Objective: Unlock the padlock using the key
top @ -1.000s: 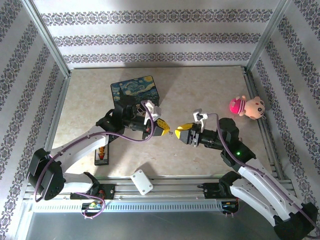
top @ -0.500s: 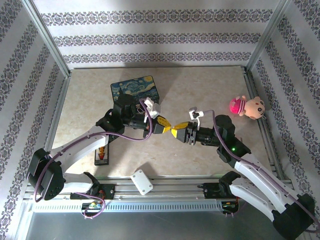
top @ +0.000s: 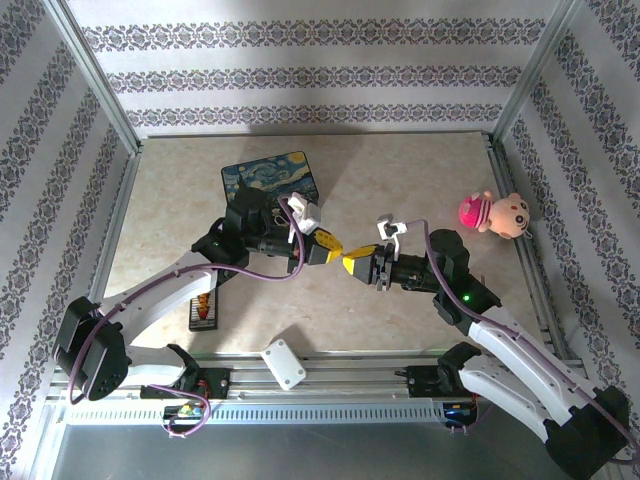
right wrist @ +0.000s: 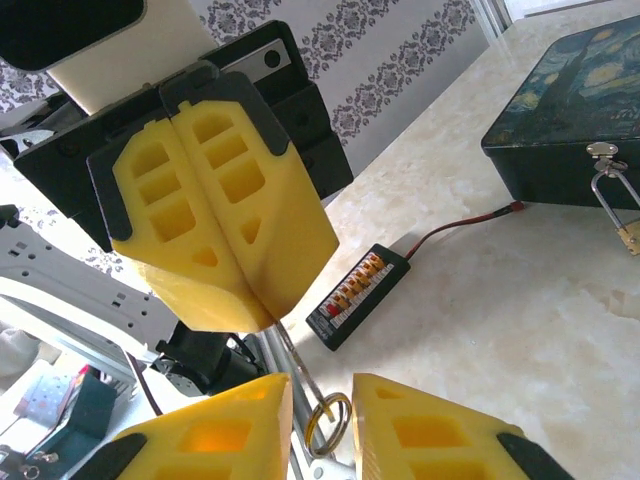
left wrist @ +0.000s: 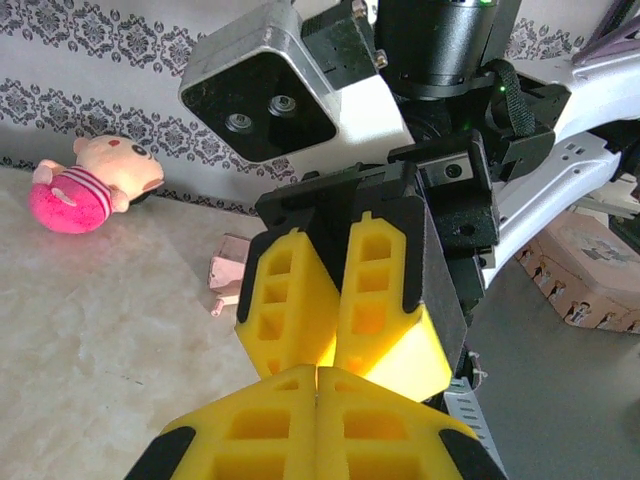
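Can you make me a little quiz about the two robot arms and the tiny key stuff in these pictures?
1. True or false: the yellow fingers of the left gripper are pressed together.
2. Pick one: what sits in the gap between the fingers of the right gripper? A) the ring end of the key. B) a pencil. C) a coin.
3. Fill in: the padlock hangs at the front of the dark blue starry ___.

Key: 1 true. 2 A. 3 box.
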`<action>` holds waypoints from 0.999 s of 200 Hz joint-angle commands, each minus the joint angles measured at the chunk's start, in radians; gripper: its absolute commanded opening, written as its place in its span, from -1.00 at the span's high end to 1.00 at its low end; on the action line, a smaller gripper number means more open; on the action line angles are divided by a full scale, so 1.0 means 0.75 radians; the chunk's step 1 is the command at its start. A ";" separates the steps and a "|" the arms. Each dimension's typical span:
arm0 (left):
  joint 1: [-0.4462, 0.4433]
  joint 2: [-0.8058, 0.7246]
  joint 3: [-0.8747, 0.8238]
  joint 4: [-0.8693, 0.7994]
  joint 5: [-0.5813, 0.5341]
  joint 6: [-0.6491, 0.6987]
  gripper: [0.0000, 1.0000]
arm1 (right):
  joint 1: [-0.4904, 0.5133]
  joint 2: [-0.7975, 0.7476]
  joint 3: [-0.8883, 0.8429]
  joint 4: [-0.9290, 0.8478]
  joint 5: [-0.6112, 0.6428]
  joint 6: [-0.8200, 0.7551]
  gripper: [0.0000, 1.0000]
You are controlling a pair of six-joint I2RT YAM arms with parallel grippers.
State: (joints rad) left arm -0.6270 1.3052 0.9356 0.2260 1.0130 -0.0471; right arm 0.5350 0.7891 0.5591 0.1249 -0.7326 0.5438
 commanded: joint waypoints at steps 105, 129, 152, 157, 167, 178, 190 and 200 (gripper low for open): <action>0.012 -0.034 0.057 0.043 -0.178 -0.235 -0.50 | 0.090 -0.051 0.079 -0.118 0.278 -0.145 1.00; 0.016 -0.058 0.124 -0.076 -0.431 -0.353 -0.72 | 0.226 -0.067 0.121 -0.269 0.663 -0.338 1.00; 0.030 -0.063 0.207 -0.216 -0.633 -0.499 -0.70 | 0.336 -0.063 0.122 -0.278 1.000 -0.510 1.00; 0.035 -0.061 0.225 -0.249 -0.659 -0.531 -0.69 | 0.360 -0.058 0.122 -0.271 1.072 -0.549 1.00; 0.047 -0.056 0.267 -0.315 -0.704 -0.603 -0.64 | 0.407 -0.042 0.122 -0.246 1.204 -0.638 1.00; 0.065 -0.039 0.315 -0.392 -0.732 -0.680 -0.57 | 0.470 -0.017 0.114 -0.193 1.371 -0.749 1.00; 0.082 -0.010 0.358 -0.449 -0.715 -0.745 -0.50 | 0.529 0.013 0.091 -0.095 1.530 -0.873 1.00; 0.087 0.013 0.389 -0.480 -0.696 -0.775 -0.44 | 0.565 0.044 0.071 0.004 1.627 -0.984 1.00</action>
State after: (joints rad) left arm -0.5838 1.2896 1.1667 0.0002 0.5400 -0.4824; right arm 0.8974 0.7872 0.6254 -0.0246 0.1520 0.0631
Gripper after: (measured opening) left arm 0.744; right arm 0.040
